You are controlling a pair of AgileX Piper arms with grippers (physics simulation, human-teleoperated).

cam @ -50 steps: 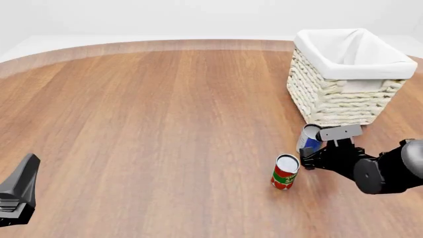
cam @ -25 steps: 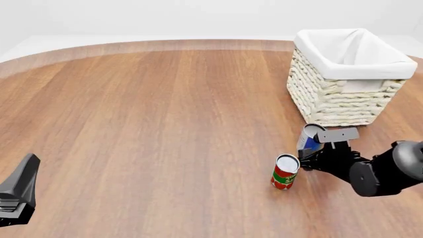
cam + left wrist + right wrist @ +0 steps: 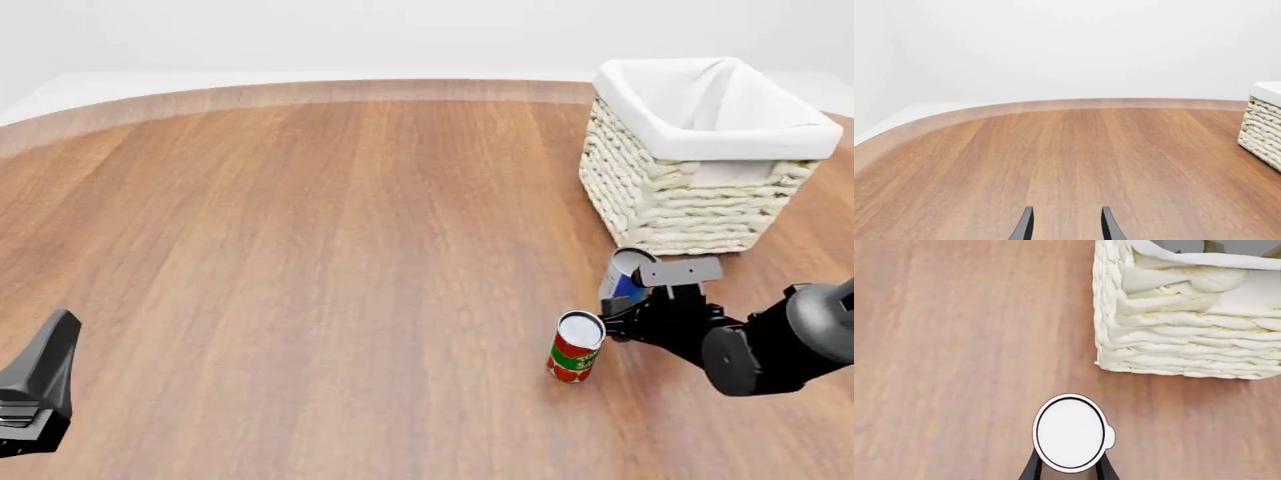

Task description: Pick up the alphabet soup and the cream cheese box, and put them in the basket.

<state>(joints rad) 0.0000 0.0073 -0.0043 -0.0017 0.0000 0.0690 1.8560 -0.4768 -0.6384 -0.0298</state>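
Note:
The alphabet soup (image 3: 623, 276), a blue-labelled can with a silver top, leans a little just in front of the basket (image 3: 694, 150). My right gripper (image 3: 627, 305) is shut on it. In the right wrist view its round top (image 3: 1071, 432) sits between the two fingertips (image 3: 1031, 469), with the wicker basket (image 3: 1187, 325) close beyond it. My left gripper (image 3: 1065, 227) stays low at the table's near left (image 3: 34, 395), open and holding nothing. The cream cheese box is out of view.
A red and green can (image 3: 577, 346) stands upright just left of the right gripper, close to the held can. A corner of the basket (image 3: 1262, 125) shows in the left wrist view. Bare wooden table spreads across the left and middle.
The right gripper has hardly moved with the soup can, which now leans a bit more. The left arm and the red and green can have not moved.

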